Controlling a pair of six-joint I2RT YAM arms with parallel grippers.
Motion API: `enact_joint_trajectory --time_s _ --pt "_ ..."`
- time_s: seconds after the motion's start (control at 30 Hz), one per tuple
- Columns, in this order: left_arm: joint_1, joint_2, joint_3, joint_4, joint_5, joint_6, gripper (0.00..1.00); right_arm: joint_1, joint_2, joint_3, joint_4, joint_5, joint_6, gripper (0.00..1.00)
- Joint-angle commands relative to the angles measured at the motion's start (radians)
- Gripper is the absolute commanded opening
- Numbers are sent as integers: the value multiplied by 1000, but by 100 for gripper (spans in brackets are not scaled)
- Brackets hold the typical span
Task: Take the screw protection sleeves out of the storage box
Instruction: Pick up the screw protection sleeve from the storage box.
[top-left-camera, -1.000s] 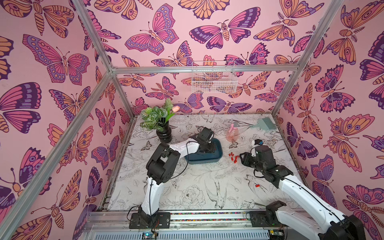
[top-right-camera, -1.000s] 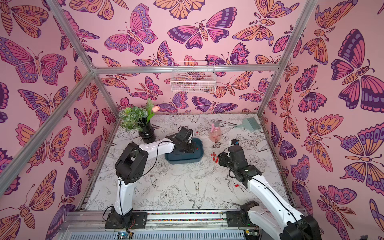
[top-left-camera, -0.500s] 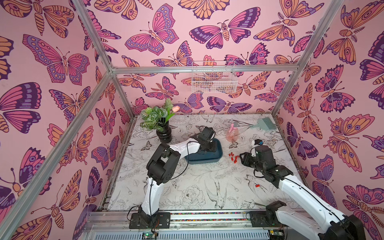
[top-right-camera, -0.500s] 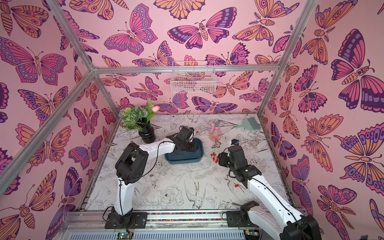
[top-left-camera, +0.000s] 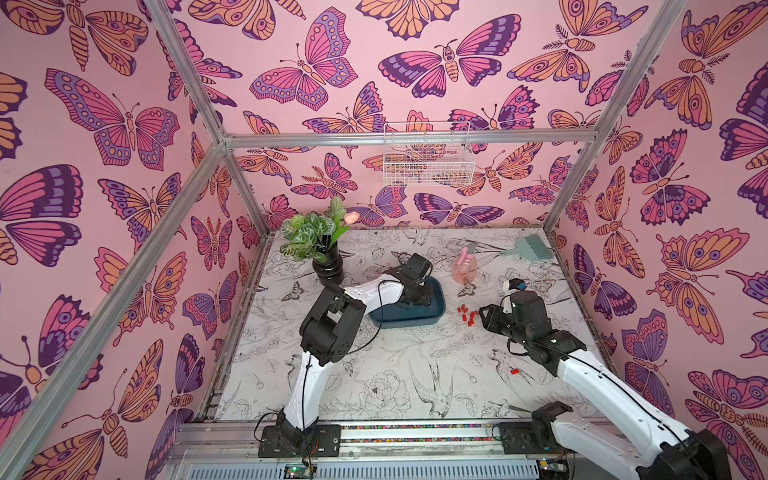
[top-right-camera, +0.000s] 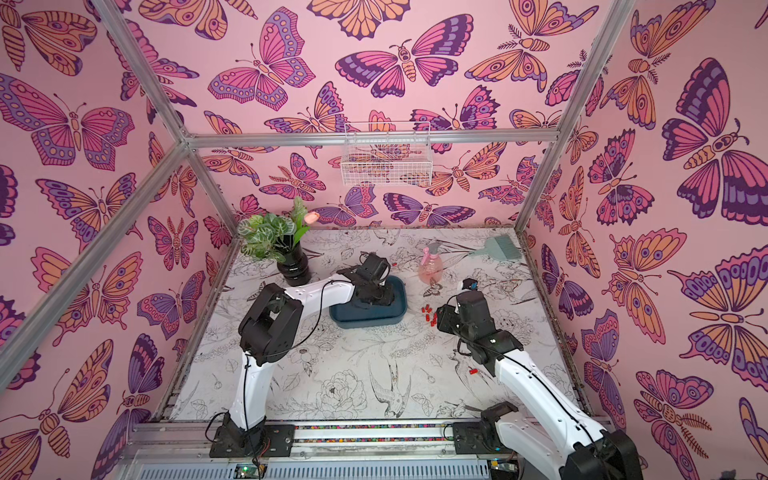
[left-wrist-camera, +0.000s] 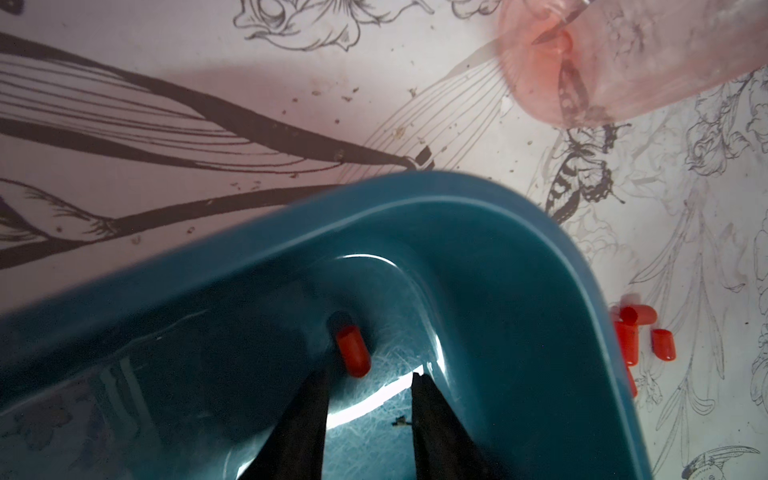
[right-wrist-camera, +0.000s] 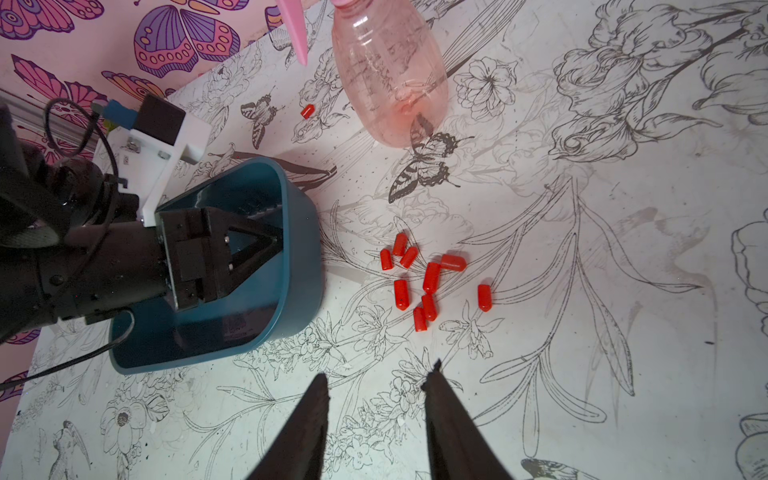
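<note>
Reaching into the box: the left gripper (left-wrist-camera: 371, 379) is dipping inside the shallow dark teal plastic storage box (left-wrist-camera: 498, 249), close to one rounded corner.
Left jaws: they are standing apart with a clear gap and are gripping nothing; only the box floor is showing between the black fingers (left-wrist-camera: 307, 415).
Sleeve in the box: one tiny bright red cylindrical plastic sleeve (left-wrist-camera: 353, 351) is lying on the floor just beyond one fingertip; whether it is touching that tip cannot be told.
Right jaws: the right gripper (right-wrist-camera: 378, 372) is hanging over the flower-printed white table (right-wrist-camera: 582, 332), its fingers spread and nothing sitting between them.
Sleeves outside: a loose cluster of red sleeves (right-wrist-camera: 424, 278) is lying on the table just beside the box's short wall, between the box and the right gripper; both top views are showing this cluster (top-left-camera: 467, 316) (top-right-camera: 430, 316).
Strays: one stray sleeve (right-wrist-camera: 307, 111) is lying near the translucent pink plastic spray bottle (right-wrist-camera: 388, 83), and another lone sleeve (top-left-camera: 515, 371) is lying beside the right arm.
Around: a green leafy plant in a black vase (top-left-camera: 328, 266) and a pale green comb-like tool (top-left-camera: 534, 245) are sitting toward the back of the table; a white wire basket (top-left-camera: 428, 166) is hanging on the back wall.
In the way: the left arm's black wrist (top-left-camera: 415, 282) is covering much of the box's inside in both top views, and the box wall is standing between the left gripper and the cluster.
</note>
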Motion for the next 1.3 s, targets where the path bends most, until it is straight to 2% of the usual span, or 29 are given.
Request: enact_joint_trajectory --time_s 0.0,0.6,0.8,1.0,1.27 --pt "-5 37 38 -49 -22 -3 38 8 -7 4 -1 1 7 42" --pt "-12 124 146 -181 -51 -6 23 9 -12 3 0 1 7 42" --pt "-16 121 154 -189 -60 -2 11 9 -13 2 -1 1 7 42" --pt "-47 51 119 -158 -117 32 5 9 -15 2 -3 1 7 42" --pt "-73 -147 -77 55 -182 38 3 9 -15 0 -2 3 9 42"
